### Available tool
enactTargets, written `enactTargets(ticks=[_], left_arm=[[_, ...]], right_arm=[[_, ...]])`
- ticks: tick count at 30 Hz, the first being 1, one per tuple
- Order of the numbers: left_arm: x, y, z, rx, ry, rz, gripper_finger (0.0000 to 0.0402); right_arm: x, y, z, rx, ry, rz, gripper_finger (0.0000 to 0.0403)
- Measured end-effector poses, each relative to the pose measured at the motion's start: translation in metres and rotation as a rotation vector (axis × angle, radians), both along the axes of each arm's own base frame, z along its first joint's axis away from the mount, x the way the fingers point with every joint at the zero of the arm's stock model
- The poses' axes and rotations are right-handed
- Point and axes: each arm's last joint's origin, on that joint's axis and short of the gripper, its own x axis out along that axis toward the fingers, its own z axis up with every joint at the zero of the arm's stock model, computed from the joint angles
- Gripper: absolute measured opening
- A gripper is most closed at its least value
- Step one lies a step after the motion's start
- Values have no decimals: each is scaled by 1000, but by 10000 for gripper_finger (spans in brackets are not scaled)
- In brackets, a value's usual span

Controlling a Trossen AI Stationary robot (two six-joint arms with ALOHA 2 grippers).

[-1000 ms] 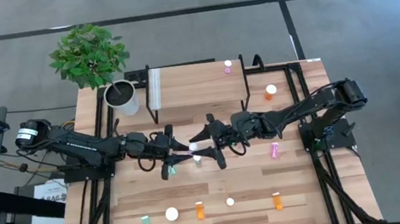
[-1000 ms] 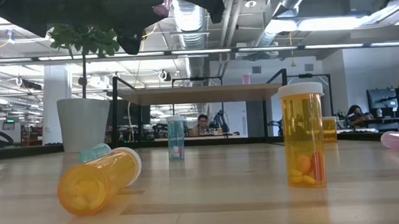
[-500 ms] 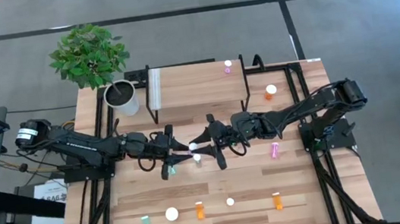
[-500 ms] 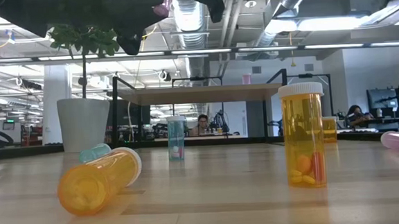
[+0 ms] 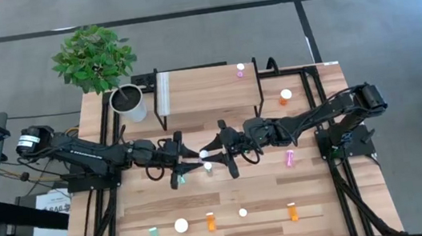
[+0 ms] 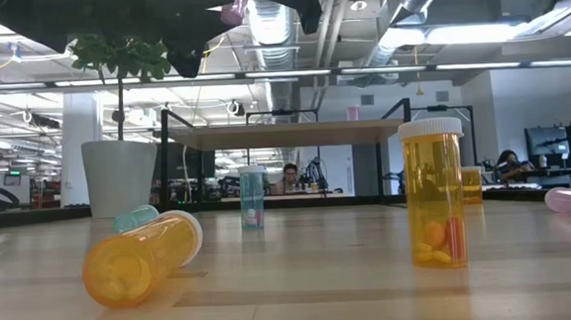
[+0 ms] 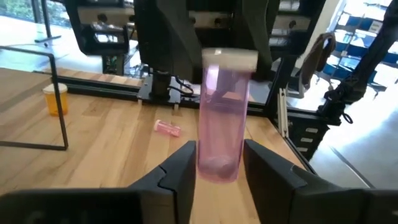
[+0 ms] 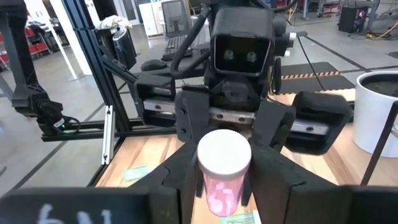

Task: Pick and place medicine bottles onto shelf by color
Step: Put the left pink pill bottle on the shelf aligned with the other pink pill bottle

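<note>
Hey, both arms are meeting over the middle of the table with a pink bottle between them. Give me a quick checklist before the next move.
1. right pincer closed around the held pink bottle: ok.
2. left pincer has let go of it: cannot tell; it flanks the bottle closely.
3. Bottle lifted clear of the table: ok, the low view shows it high above the boards.
4. Its white cap is on: ok.
5. shelf has bare board beside the shelved pink bottle: ok.
</note>
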Motion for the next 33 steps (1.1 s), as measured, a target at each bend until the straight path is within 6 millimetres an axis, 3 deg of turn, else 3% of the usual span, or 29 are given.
enactTargets(ticks=[12,19,27,33], left_arm=[[-1,1,-1,7,17,34,217],[-15,6,7,47,65,136,242],[-23,8,14,60,58,166,245],[-23,8,14,61,62,166,245]], right_arm=[[-1,-3,-2,-4,32,-9,144],[-18,-20,15,-27,72,-48,143],[-58,-67,43,-74,149,-239,147],[-82,-113,46,-79,246,-424,145]])
